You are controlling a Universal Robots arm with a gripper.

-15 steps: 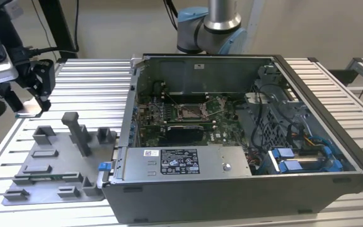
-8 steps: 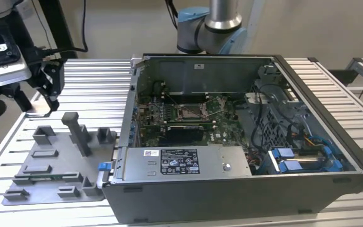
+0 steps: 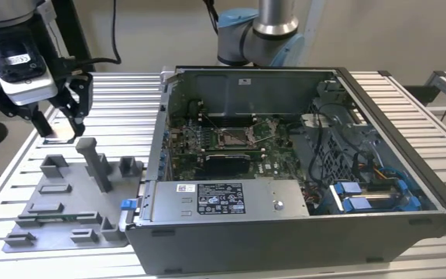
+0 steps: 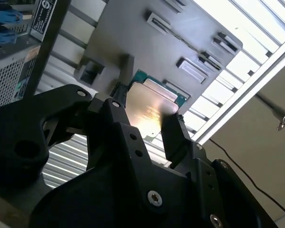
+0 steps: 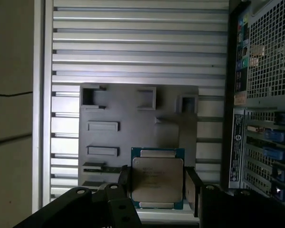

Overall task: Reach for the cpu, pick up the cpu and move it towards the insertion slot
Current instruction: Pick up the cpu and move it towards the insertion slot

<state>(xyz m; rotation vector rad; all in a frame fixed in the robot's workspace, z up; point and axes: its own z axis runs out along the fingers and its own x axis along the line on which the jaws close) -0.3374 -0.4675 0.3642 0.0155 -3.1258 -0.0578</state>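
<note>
Pickup looked done: the gripper [image 3: 58, 131] had its jaws clamped on the cpu [image 5: 156, 178], clear above the grey fixture plate [image 3: 60, 203] at the exterior view's left. The insertion slot [image 3: 234, 136] lay well apart, not yet approached.

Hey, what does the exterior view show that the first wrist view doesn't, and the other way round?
The exterior view adds the insertion slot, set in the green motherboard inside the open case. The first wrist view adds the detail of the cpu: a pale top with a green border. Both share the gripper closed on the cpu, the grey fixture plate and the computer case.
</note>
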